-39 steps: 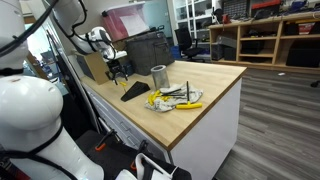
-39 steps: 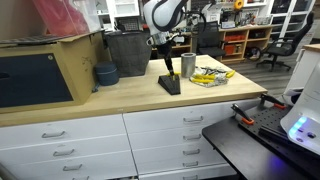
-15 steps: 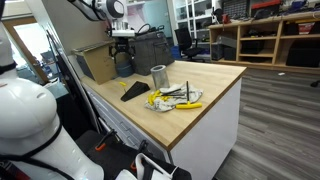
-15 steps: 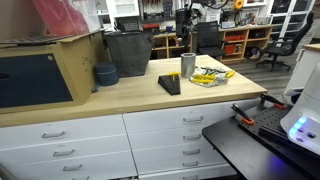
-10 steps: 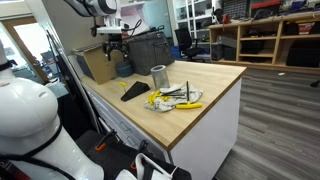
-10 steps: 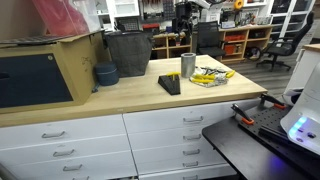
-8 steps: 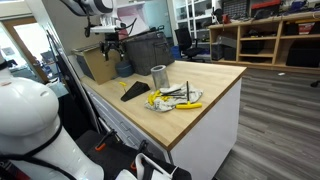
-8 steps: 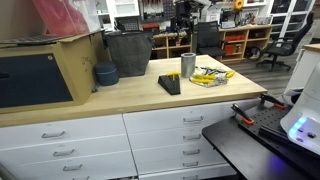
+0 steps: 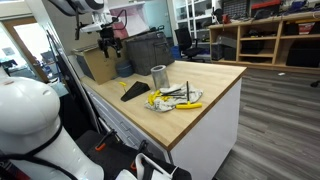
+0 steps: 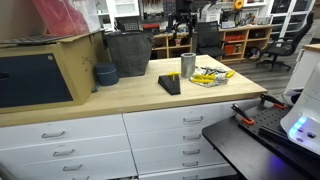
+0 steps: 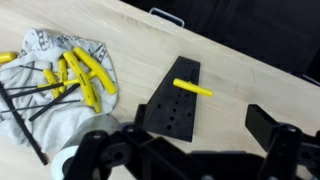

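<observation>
Worktop (image 9: 215, 85): you have a long wooden top. The black holder (image 11: 172, 100), your landmark, sits on it near the front edge.
Cardboard box (image 9: 97, 65): this stands well apart from the holder, at the end of the top away from the cloth.
Basket (image 10: 127, 52): it is dark and open-topped, and it stands behind the holder toward the back of the top.
Pincer (image 9: 108, 42): yours hangs high above the top, over the area around the holder. In the wrist view you look down on the holder. The jaws stand wide apart with nothing between them.
Cloth (image 11: 45, 45): it lies crumpled near the holder and does not touch it.
Bowl (image 10: 105, 74): the blue bowl sits between the box and the holder, in front of the basket.
Metal cup (image 9: 158, 76): it stands upright just beside the holder, a little behind it.
Yellow-handled tools (image 11: 85, 75): these lie in a loose heap on the cloth, off the holder.
Yellow tool (image 11: 192, 89): this one is on the holder's top face, near the narrow end. It sits in a hole.
</observation>
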{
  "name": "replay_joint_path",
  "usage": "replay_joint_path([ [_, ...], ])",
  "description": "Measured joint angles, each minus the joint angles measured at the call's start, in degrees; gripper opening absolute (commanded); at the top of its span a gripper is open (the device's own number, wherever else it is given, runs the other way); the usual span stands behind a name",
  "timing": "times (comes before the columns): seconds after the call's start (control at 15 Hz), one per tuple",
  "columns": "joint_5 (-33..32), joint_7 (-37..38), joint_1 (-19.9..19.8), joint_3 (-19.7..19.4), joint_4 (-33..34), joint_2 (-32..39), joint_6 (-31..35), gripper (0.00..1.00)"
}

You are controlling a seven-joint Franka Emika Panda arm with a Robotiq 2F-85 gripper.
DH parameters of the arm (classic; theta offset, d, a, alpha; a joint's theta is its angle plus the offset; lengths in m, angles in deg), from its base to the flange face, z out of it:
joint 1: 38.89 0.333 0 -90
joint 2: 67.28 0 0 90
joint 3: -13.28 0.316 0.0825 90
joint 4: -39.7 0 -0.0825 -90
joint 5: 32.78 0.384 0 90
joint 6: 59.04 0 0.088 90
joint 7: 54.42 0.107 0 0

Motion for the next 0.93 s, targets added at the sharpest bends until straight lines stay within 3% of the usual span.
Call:
replay_joint_path([
  [0.2,-4.5,4.1,0.1,0.6,-2.5,-2.0,7.8,1.0],
  [0.93,-4.3,4.7,0.5,0.9,-4.3,-2.9,7.7,1.0],
])
